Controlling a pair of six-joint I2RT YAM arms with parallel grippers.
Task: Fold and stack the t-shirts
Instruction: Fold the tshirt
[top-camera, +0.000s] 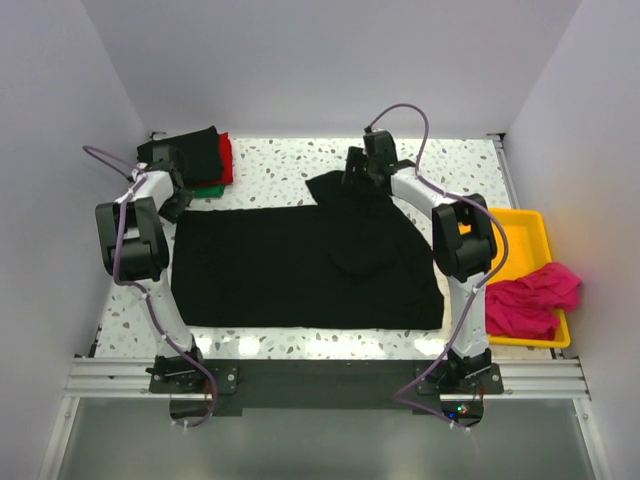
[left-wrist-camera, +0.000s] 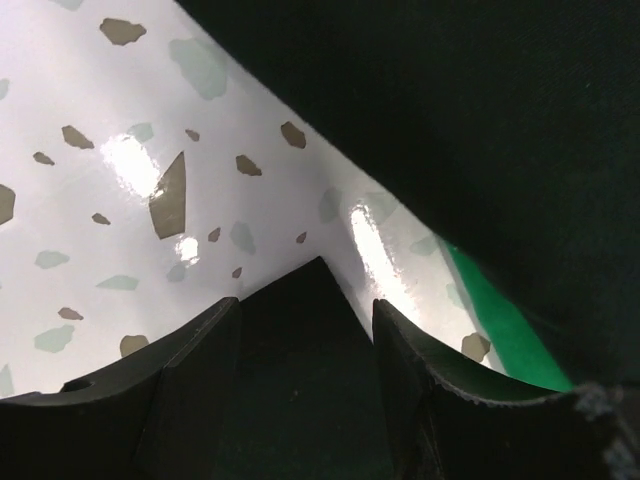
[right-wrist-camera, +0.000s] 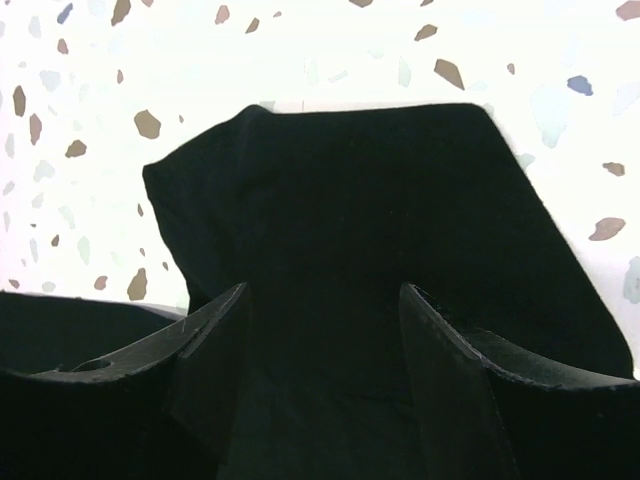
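Top external view: large black cloth t-shirt (top-camera: 290, 270) lies spread flat across the middle of the white speckled tabletop (top-camera: 270, 160), with one sleeve poking out at its far edge. At the far-left corner I see a folded pile. The black folded shirt (top-camera: 195, 150) is on top, the red folded shirt (top-camera: 227, 157) shows at its right side, and the green folded shirt (top-camera: 210, 190) peeks out at the near edge. The magenta-pink cloth t-shirt (top-camera: 535, 295) sits crumpled at the near end of the yellow plastic tray (top-camera: 525, 222) on the right, spilling over its rim.

Left gripper (top-camera: 178, 205) is low at the spread shirt's far-left corner, just beside the pile. Left wrist view: jaws parted, with a pointed corner of black cloth lying between them, not pinched. Green cloth shows under a black edge to the right.

Right gripper (top-camera: 356, 178) is over the far sleeve. Right wrist view: jaws parted, straddling the black sleeve. I cannot tell whether the pads touch it.
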